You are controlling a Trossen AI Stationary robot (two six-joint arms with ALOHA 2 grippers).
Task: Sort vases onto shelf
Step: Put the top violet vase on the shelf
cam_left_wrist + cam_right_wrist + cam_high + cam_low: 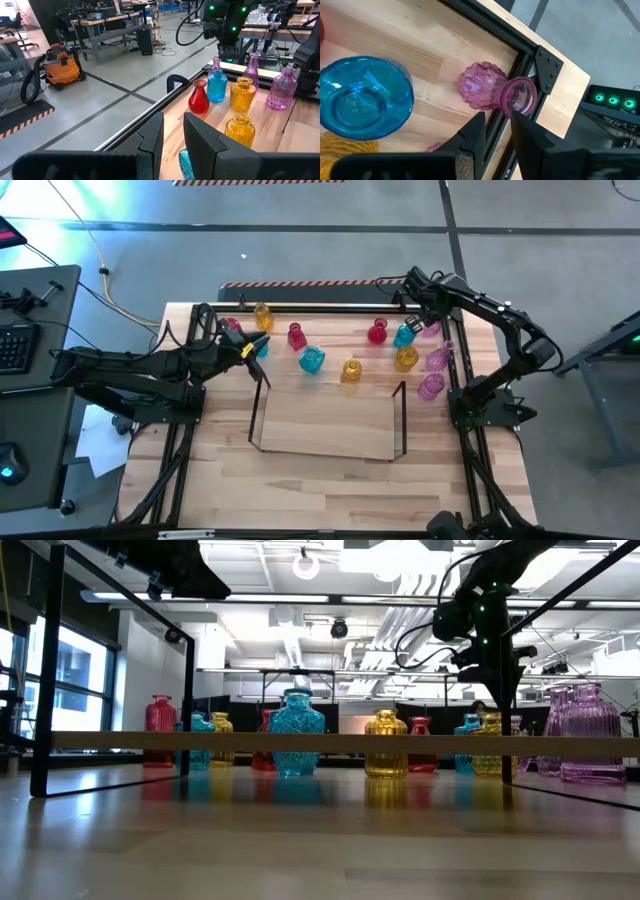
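My left claw [173, 120] hovers at the left end of the vase row with its fingers slightly parted on nothing, so I judge no vase is sorted yet (the low wooden shelf with dark end frames [330, 455] sits bare, just in front of the row). My right claw [497, 120], equally parted and empty, points at an upright pink ribbed glass vase [482, 90] by the table's black rail, which I must straddle at the neck before closing. The pale wooden table [330, 490] stands in a workshop with a grey floor and an orange shop vacuum [60, 65].
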